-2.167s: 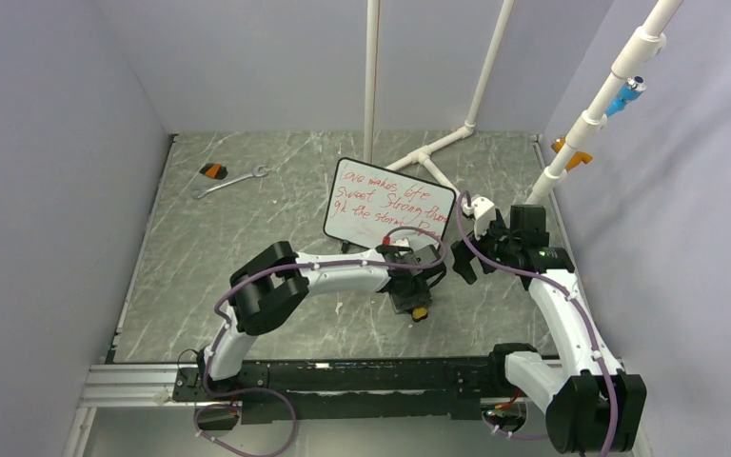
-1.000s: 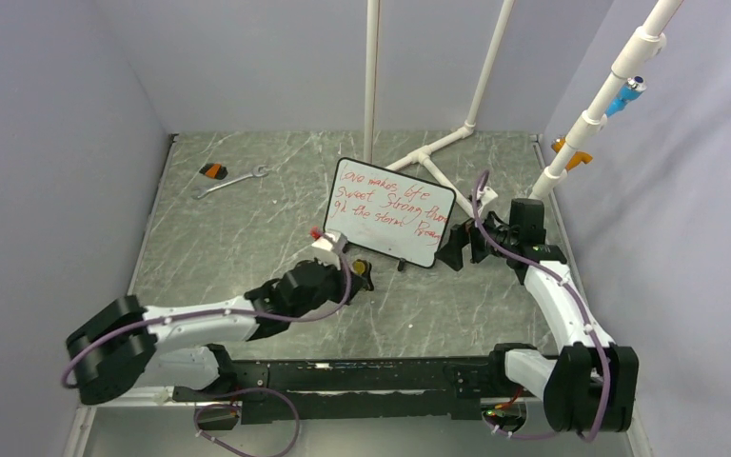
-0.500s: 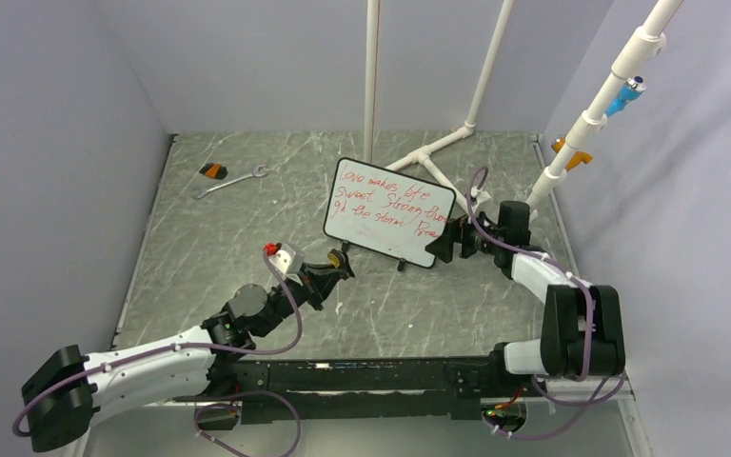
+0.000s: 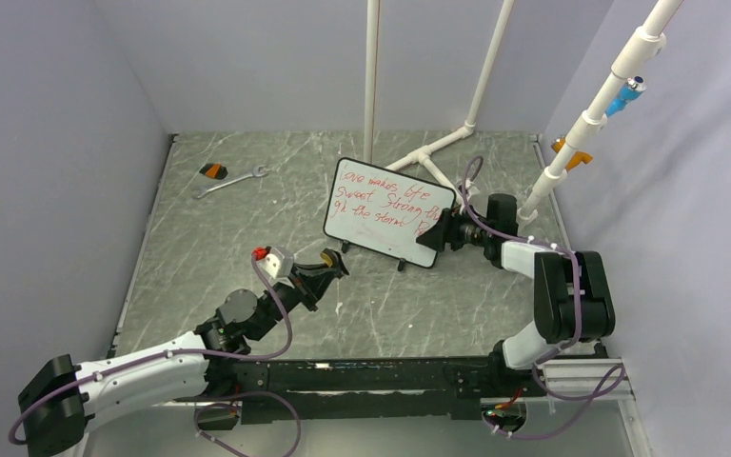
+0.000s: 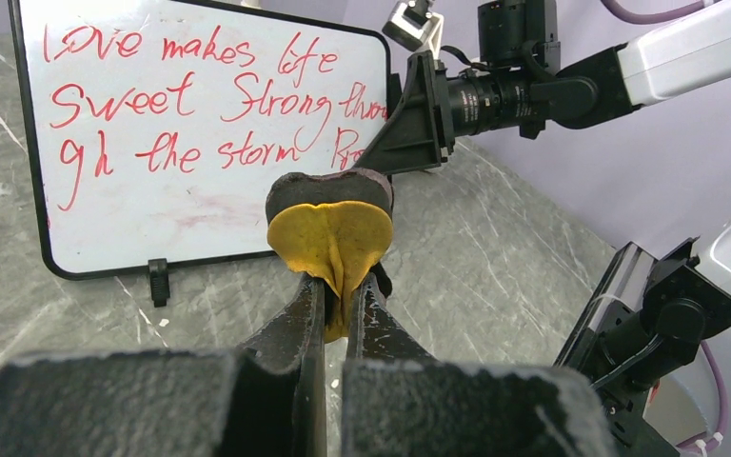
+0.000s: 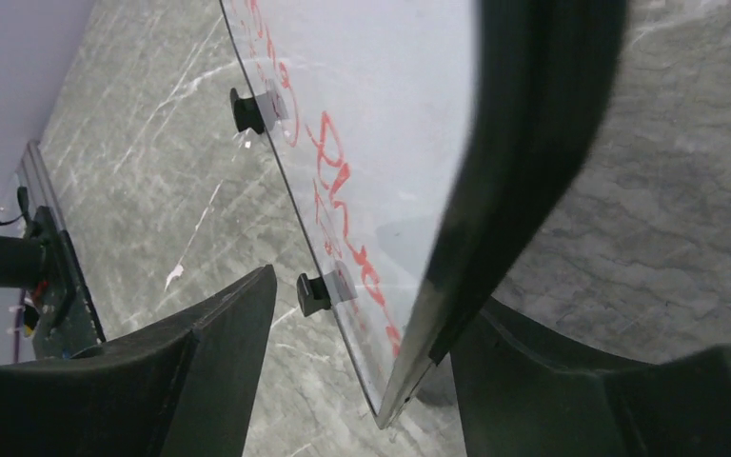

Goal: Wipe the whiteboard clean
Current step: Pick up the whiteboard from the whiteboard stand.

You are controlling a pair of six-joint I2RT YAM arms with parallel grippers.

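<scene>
The whiteboard stands upright mid-table on black feet, with three lines of red handwriting. My left gripper hovers well up in front of its lower left corner, apart from it, and is shut on a yellow eraser pad with a dark top. My right gripper straddles the board's right edge. One finger stands off the written face with a clear gap. The other finger lies close behind the frame.
A silver wrench and a small orange-and-black object lie at the far left. White pipes run along the table behind the board. A slanted white pole with a blue marker rises at the right.
My right gripper has slid left over the board's right edge and its jaws have narrowed. The left arm gripped the eraser pad and swung left and up with it.
</scene>
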